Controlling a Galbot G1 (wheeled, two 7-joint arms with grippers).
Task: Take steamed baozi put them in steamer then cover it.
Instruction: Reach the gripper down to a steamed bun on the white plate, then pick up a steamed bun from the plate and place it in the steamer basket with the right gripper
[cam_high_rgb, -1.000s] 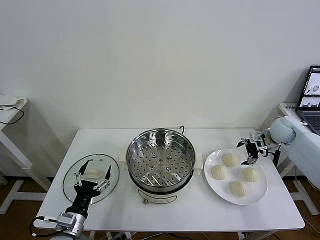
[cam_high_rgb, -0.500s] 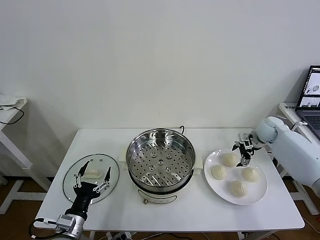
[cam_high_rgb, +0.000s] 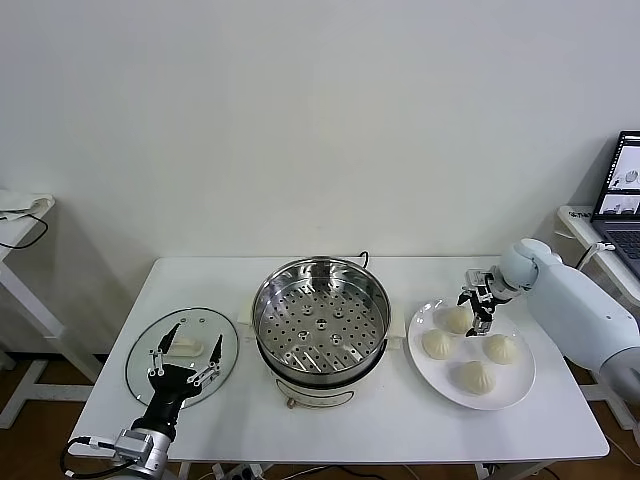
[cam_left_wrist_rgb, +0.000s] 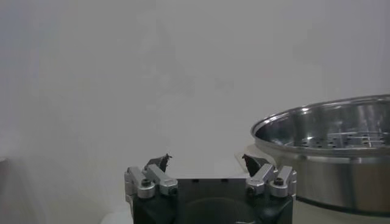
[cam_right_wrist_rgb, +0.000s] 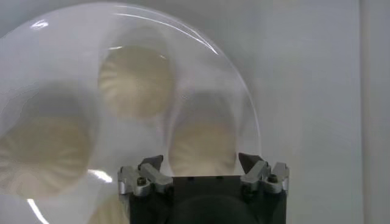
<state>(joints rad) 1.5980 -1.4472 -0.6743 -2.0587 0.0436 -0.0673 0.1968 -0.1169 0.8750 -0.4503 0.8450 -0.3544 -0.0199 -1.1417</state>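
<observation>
White table (cam_high_rgb: 400, 430) ahead: my right gripper (cam_high_rgb: 477, 312) has slid in from the edge, jaws spread around the back bun (cam_high_rgb: 458, 319), not closed. Four buns on the plate (cam_high_rgb: 520, 395); steamer (cam_high_rgb: 320, 312) empty. Left gripper (cam_high_rgb: 183, 362) wide open over the lid (cam_high_rgb: 182, 352).

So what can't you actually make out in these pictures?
- Whether the right gripper touches the rear steamed baozi: too small in the head view, blurred in its wrist view.
- The steamer: cut off by the left wrist view's edge.
- The cover: partly hidden by the left gripper.
</observation>
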